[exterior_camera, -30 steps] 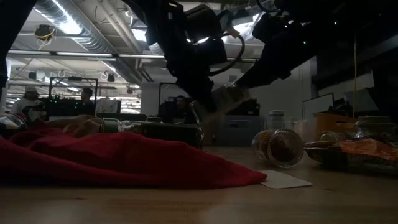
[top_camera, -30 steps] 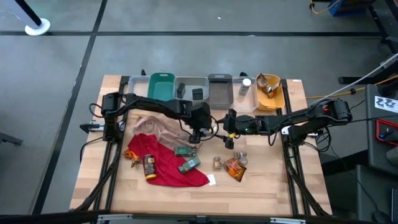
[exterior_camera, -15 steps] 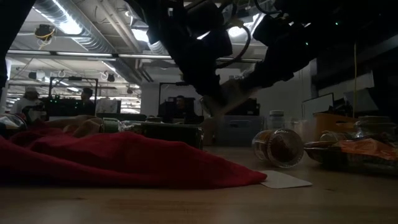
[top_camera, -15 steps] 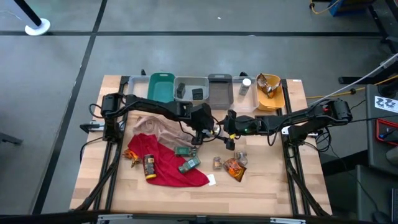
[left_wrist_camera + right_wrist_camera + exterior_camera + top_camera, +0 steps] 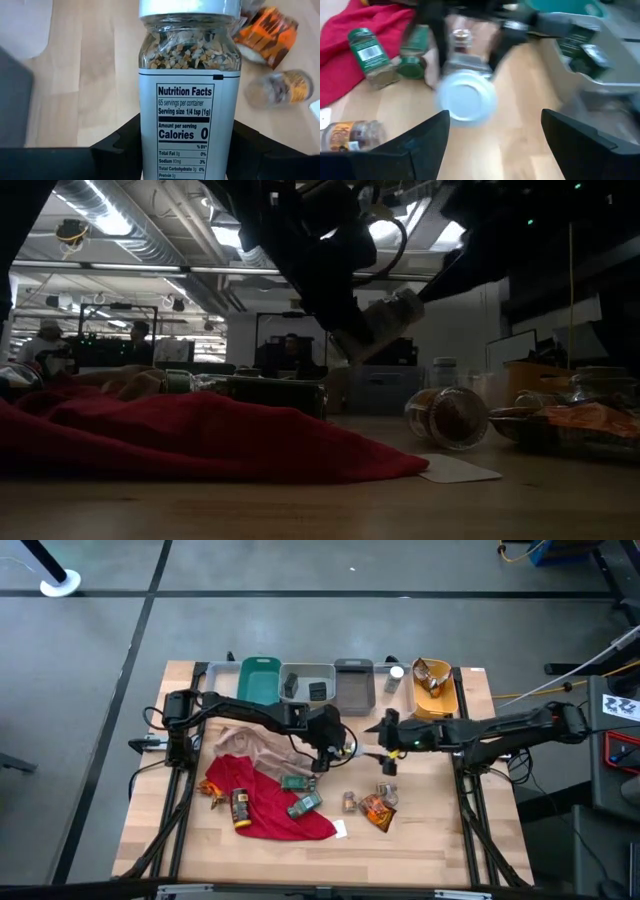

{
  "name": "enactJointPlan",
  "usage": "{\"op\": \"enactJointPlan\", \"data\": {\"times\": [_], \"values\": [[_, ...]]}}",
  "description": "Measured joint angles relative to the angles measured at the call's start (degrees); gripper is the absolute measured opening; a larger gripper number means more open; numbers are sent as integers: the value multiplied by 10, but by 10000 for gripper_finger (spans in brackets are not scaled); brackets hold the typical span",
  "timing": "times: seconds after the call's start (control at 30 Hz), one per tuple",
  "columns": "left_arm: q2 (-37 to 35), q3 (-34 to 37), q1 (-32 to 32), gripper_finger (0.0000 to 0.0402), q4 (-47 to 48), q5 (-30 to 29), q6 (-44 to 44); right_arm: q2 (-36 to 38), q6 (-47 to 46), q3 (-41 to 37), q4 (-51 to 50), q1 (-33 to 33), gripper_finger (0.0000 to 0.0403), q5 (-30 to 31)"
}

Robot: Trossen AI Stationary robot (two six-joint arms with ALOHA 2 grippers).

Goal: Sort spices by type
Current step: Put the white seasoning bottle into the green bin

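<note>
A white-capped glass jar (image 5: 187,100) with a nutrition label and coarse flakes inside is in my left gripper (image 5: 186,150), above the table's middle (image 5: 347,750). The low view shows the jar (image 5: 385,328) off the table and tilted. My right gripper (image 5: 495,120) is open and stands to the jar's right (image 5: 385,745), apart from it, facing its cap (image 5: 466,97). Other spices lie on the table: green containers (image 5: 300,783) on the red cloth, small jars (image 5: 350,802) on their sides and an orange packet (image 5: 378,810). My left gripper pinches the jar's labelled glass body (image 5: 150,145) between its two fingers, below the cap. The fingers come from the table's left, across the jar. The jar is lifted clear and tilted, its white cap (image 5: 405,308) pointing up and toward the table's right.
Teal (image 5: 258,678), grey (image 5: 305,685) and yellow (image 5: 432,688) bins line the far edge. A red cloth (image 5: 265,810) and a tan cloth (image 5: 250,745) cover the left half. Bare wood lies along the near edge.
My right gripper has drawn back from the jar toward the table's right edge. The jar has stayed in my left gripper and has moved slightly up and to the right.
</note>
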State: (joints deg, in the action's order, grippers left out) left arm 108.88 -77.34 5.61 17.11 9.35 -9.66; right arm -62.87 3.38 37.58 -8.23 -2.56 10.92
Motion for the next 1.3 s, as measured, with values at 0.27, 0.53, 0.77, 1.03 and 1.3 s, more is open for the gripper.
{"op": "enactJointPlan", "data": {"times": [0.27, 0.53, 0.77, 1.03, 1.3], "values": [[0, 0, 0, 186, -103, 1, 16, 141, -58, -7, -147, 0, 312, 83], [0, 0, -5, 188, -255, 0, 24, 227, -65, -116, 11, -1, 312, 60], [0, 0, -17, 191, -327, -1, 23, 226, -60, -180, 203, -1, 312, -34], [0, 0, -28, 190, -349, 0, 15, 226, -54, -186, 261, -1, 312, -96], [0, 0, -32, 192, -373, -3, 8, 213, -54, -186, 326, -1, 312, -101]]}}
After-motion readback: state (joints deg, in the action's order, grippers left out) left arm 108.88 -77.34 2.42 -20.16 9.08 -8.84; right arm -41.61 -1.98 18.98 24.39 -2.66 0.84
